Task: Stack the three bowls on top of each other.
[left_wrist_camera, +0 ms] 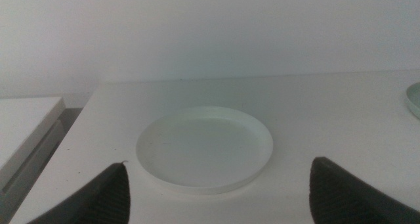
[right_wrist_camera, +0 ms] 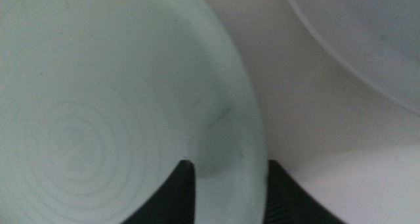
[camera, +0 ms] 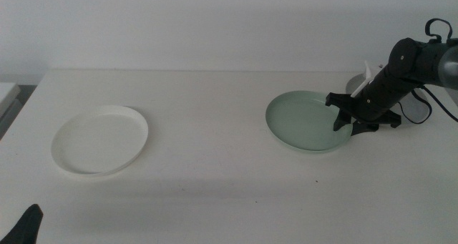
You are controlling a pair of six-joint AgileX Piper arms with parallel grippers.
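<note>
The white bowl (camera: 100, 140) lies at the table's left and sits near the middle of the left wrist view (left_wrist_camera: 205, 148). The pale mint green bowl (camera: 306, 120) lies right of centre. My right gripper (camera: 348, 122) sits at its right rim. In the right wrist view the jaws straddle that rim (right_wrist_camera: 252, 145), one inside and one outside, closing on it. The grey bowl (camera: 355, 81) lies just behind, mostly hidden by the right arm. Its edge shows in the right wrist view (right_wrist_camera: 367, 33). My left gripper (camera: 28, 226) waits open at the bottom left, short of the white bowl.
The white table (camera: 215, 179) ends at a pale wall behind. Its left edge (left_wrist_camera: 72, 132) runs beside a lower white surface (left_wrist_camera: 26, 125). A black cable (camera: 422, 108) hangs by the right arm.
</note>
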